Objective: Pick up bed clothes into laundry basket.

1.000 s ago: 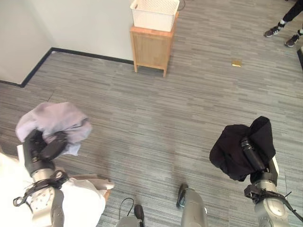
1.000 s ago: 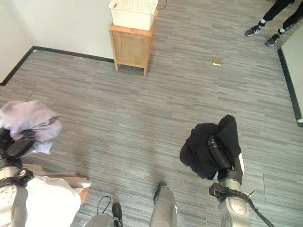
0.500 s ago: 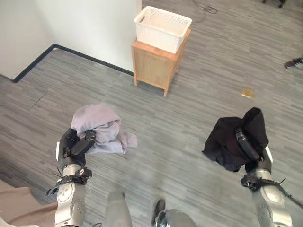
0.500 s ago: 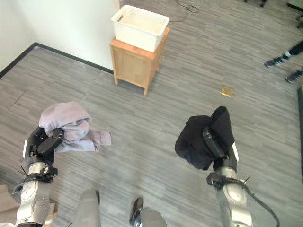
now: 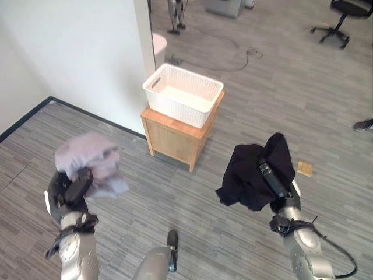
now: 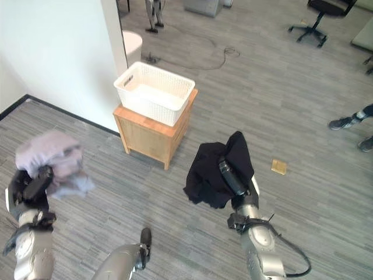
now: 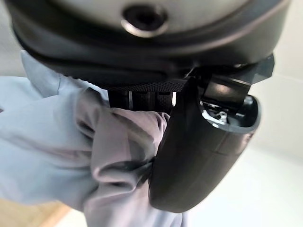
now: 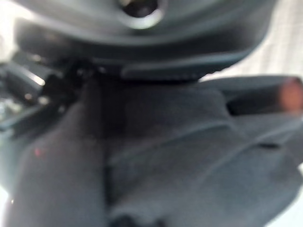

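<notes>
A white laundry basket (image 5: 183, 102) stands on a small wooden cabinet (image 5: 175, 137) against the white wall, ahead of me and between my two arms. My left hand (image 5: 69, 191) is raised at the lower left, shut on a bundled lilac garment (image 5: 88, 160); the left wrist view shows the thumb (image 7: 199, 142) pressed into the lilac cloth (image 7: 71, 156). My right hand (image 5: 275, 184) is up at the right, shut on a black garment (image 5: 250, 175) that drapes over it and hangs down; black cloth (image 8: 156, 156) covers the palm in the right wrist view.
Grey plank floor lies between me and the cabinet. A small tan square (image 5: 304, 168) lies on the floor to the right. A person's shoe (image 5: 364, 124) shows at the right edge. An office chair (image 5: 338, 14) and a floor cable (image 5: 233, 55) are farther back.
The camera has swung and the basket now sits closer and nearer the middle. Both hands still hold their garments, and the black one now hangs closer to the cabinet.
</notes>
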